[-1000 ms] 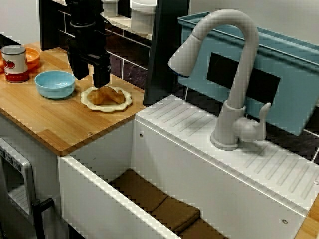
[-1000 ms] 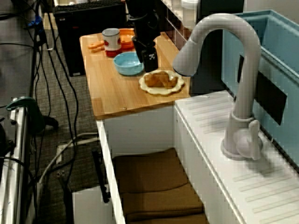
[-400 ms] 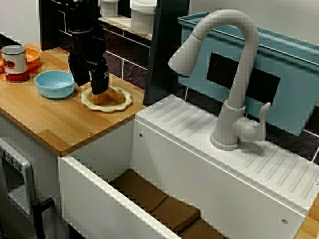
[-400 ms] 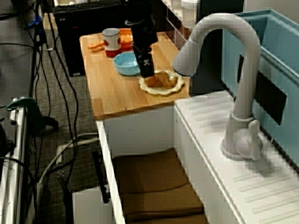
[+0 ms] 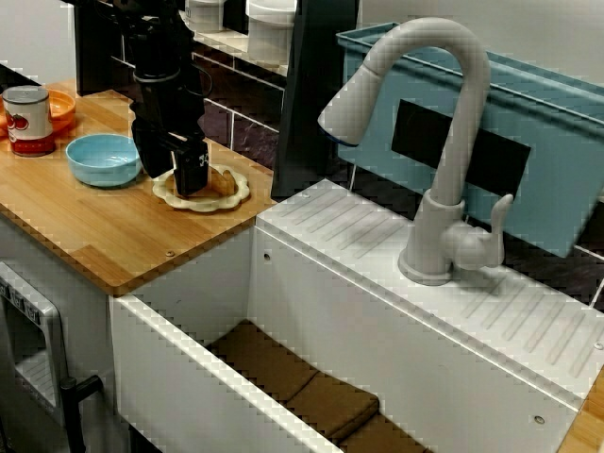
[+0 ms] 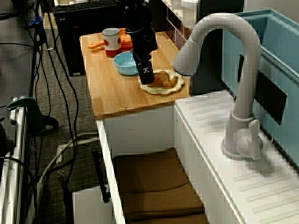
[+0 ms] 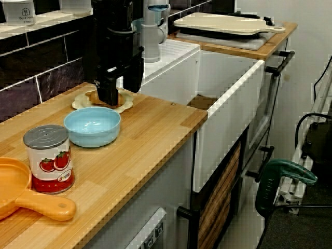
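View across the sink: the risk, as it looks, is a crushed or skidding pastry (image 5: 221, 181). It's flaky, so a hard squeeze could break it, and a fingertip catching the scalloped plate (image 5: 203, 201) could drag or tip it into the blue bowl (image 5: 104, 158), just beside at 9 o'clock. The black arm (image 5: 165, 85) stands near-vertical over the wooden surface (image 5: 113, 236), wrist straight down. The jaws are spread wide, well above the plate, over the pastry's left end; the free end pokes out at 3 o'clock.

High view over the tap (image 6: 219, 56): the jaws hide the pastry's (image 6: 164, 80) near end, tips well above plate (image 6: 163, 91) level. The bowl (image 6: 125, 63) sits at 11 o'clock of the plate, close to the arm.

View along the surface: a clear gap shows betw. the fingers, nothing clamped. The pastry is mostly hidden. The bowl (image 7: 92, 126) lies at 6 o'clock of the jaws; the tomato can (image 7: 49, 158) & orange pan (image 7: 15, 194) are nearer the lens.
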`<state>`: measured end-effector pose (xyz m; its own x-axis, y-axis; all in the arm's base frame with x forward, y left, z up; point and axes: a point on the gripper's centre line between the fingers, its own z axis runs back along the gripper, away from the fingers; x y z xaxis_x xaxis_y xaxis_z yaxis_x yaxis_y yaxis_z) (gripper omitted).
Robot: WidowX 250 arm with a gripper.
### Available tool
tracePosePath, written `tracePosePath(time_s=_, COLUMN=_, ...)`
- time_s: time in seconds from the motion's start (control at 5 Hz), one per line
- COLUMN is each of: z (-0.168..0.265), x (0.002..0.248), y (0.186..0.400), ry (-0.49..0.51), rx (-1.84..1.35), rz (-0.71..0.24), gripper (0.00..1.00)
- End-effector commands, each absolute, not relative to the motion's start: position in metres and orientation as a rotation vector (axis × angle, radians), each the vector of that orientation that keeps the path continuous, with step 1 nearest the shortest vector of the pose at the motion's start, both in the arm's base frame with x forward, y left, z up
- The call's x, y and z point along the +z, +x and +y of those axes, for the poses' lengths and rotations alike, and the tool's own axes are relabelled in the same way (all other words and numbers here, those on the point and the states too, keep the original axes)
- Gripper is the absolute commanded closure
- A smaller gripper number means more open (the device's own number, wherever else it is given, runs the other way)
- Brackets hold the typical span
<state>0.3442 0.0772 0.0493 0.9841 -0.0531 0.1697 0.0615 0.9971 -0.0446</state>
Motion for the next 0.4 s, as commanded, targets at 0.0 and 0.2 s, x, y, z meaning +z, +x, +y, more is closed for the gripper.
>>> tracePosePath(time_s=0.0, z=0.0819, x=0.0616, y=0.3461, ry=-0.019, rx=-0.049, rz=-0.212, gripper=0.00)
tracePosePath(time_s=0.2, z=0.0828, x=0.0619, y=0.3475, ry=-0.016, rx=-0.044, rz=-0.210, gripper=0.00)
